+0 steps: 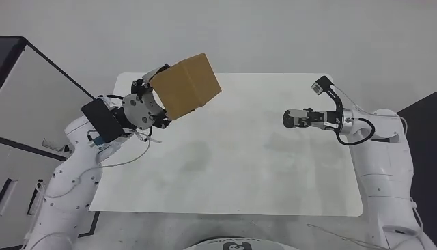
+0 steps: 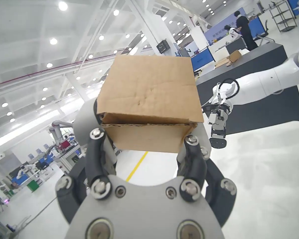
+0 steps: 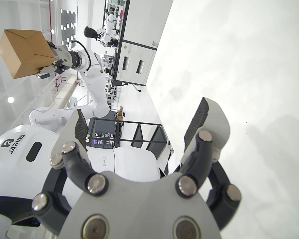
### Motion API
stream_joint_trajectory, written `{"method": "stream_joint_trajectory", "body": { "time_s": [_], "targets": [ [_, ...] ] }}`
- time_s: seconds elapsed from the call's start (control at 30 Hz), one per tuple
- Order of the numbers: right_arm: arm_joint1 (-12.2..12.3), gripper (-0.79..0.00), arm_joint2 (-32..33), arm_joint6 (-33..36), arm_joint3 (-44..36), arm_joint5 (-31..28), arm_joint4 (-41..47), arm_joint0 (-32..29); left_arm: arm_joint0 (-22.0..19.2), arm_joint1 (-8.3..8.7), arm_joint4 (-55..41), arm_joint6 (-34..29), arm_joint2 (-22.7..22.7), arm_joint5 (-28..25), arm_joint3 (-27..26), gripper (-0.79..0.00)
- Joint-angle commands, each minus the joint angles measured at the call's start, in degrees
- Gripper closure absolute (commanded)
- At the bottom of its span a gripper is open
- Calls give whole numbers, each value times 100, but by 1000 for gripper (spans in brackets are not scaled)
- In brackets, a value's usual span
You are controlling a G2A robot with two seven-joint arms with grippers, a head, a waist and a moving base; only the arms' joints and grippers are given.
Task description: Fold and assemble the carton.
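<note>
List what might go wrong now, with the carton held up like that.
1. The left gripper holds the carton by one end only, tilted in the air above the table; it may twist or slip out.
2. The flap seam at the gripped end gapes slightly; squeezing could pop or crush it.
3. The right gripper hangs open, well apart, so nothing would catch a drop.
</note>
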Motion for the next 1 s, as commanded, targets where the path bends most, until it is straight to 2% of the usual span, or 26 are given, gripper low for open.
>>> {"method": "stream_joint_trajectory", "body": {
  "time_s": [0.0, 0.13, 0.27, 0.57, 0.7, 0.97],
  "targets": [
    [0, -785, 0, 0, 0, 0, 0, 0, 39, -19, -593, -457, 17, 26, -26, 0],
    [0, -785, 0, 0, 0, 0, 0, 0, 89, -19, -1606, -1582, 0, -203, -78, 0],
    [0, -785, 0, 0, 0, 0, 0, 0, 156, -11, -2743, -2819, -40, -109, -54, 0],
    [0, -785, 0, 0, 0, 0, 0, 0, 196, -19, -2996, -3051, -8, -12, -81, 0],
    [0, -785, 0, 0, 0, 0, 0, 0, 239, -29, -4206, -3496, 87, -112, -79, 0],
    [0, -785, 0, 0, 0, 0, 0, 0, 207, 28, -7154, -5357, 154, 166, -173, 0]
  ]
}}
